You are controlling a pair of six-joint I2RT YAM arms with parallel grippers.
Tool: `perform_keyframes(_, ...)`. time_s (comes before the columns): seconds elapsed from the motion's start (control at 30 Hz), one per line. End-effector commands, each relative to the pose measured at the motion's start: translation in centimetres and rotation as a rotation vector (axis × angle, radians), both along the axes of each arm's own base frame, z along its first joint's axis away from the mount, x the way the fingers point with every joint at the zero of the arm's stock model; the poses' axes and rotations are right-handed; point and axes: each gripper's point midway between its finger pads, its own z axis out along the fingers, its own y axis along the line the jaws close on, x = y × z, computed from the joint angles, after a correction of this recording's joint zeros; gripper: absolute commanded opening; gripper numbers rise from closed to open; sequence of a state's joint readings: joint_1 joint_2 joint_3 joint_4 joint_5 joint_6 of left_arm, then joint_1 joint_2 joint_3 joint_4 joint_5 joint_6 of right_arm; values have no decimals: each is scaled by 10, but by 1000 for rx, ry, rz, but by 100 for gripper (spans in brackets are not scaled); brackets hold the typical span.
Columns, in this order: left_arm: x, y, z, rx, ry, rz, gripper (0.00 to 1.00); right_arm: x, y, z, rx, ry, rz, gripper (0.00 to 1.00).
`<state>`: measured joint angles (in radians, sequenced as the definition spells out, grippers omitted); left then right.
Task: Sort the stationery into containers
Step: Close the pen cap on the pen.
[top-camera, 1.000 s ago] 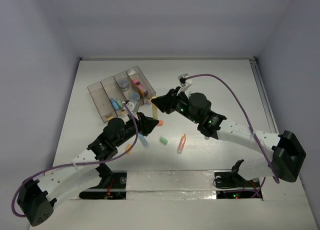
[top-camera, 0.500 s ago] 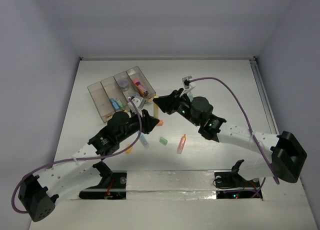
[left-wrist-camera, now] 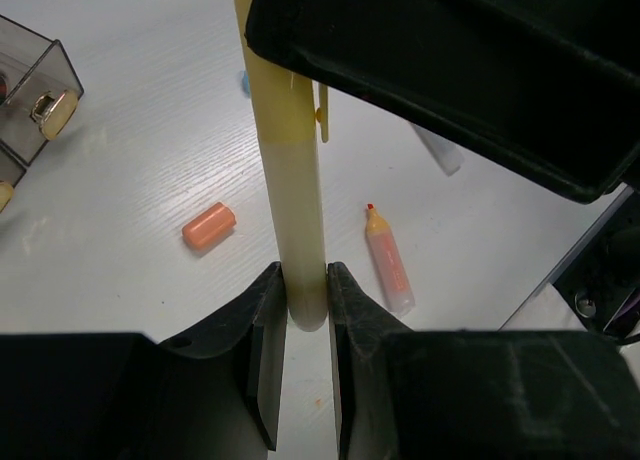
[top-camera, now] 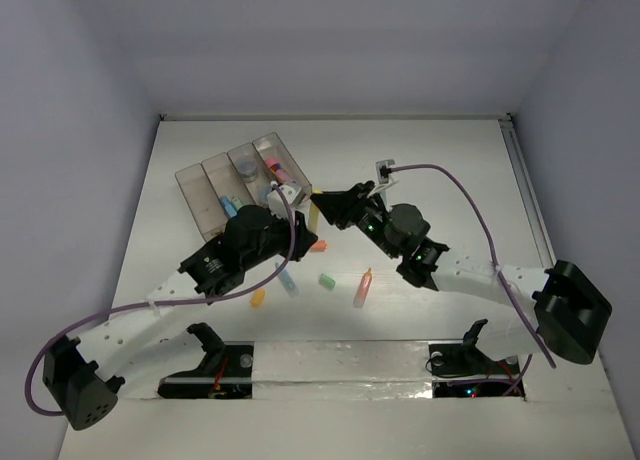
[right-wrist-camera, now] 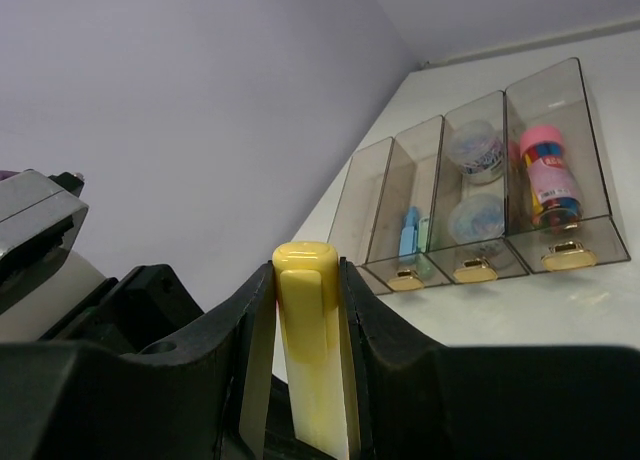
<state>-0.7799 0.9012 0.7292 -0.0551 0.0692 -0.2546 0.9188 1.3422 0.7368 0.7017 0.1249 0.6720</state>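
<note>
A yellow pen is held off the table by both grippers at once. My left gripper is shut on its pale lower end. My right gripper is shut on its bright yellow capped end. In the top view the left gripper and the right gripper meet just right of the smoky four-compartment tray. The tray holds blue pieces, two round pots and a pink piece.
Loose on the table lie an orange cap, a green eraser block, an orange-pink marker, a blue pen and a small orange piece. The cap and marker show below the pen.
Both arms have shifted a little toward the right with the yellow pen between them. The left arm has stretched forward toward the tray. Both grips look unchanged.
</note>
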Motion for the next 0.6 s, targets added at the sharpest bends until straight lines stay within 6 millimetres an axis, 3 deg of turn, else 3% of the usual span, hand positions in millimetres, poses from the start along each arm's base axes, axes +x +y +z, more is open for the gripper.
perform_keyframes(0.0, 24, 21, 266, -558, -641, 156, 0, -111, 15, -168, -415, 381, 379, 0)
perform_keyframes(0.07, 25, 17, 259, -563, -627, 142, 0, -106, 15, -159, -413, 360, 359, 0)
perform_keyframes(0.1, 26, 14, 252, -564, -607, 138, 0, -99, 15, -144, -395, 331, 327, 1)
perform_keyframes(0.13, 28, 12, 245, -563, -596, 139, 0, -94, 15, -135, -392, 315, 301, 9)
perform_keyframes(0.2, 35, 5, 214, -533, -538, 139, 0, -73, 14, -109, -368, 266, 199, 41)
perform_keyframes(0.23, 38, 1, 192, -510, -496, 140, 0, -68, 10, -97, -364, 253, 169, 67)
perform_keyframes(0.3, 42, 1, 167, -490, -444, 162, 0, -45, 3, -66, -333, 222, 63, 87)
perform_keyframes(0.33, 42, 2, 156, -483, -423, 169, 0, -37, -2, -52, -311, 214, 24, 90)
perform_keyframes(0.37, 45, 3, 133, -462, -382, 189, 0, -35, -8, -28, -264, 180, -5, 93)
perform_keyframes(0.43, 45, 5, 114, -447, -346, 204, 0, -13, -27, 6, -205, 117, -128, 99)
perform_keyframes(0.47, 45, 6, 100, -432, -322, 215, 0, -12, -35, 22, -188, 95, -154, 100)
perform_keyframes(0.57, 47, 16, 81, -395, -296, 266, 0, -4, -56, 34, -204, 53, -238, 100)
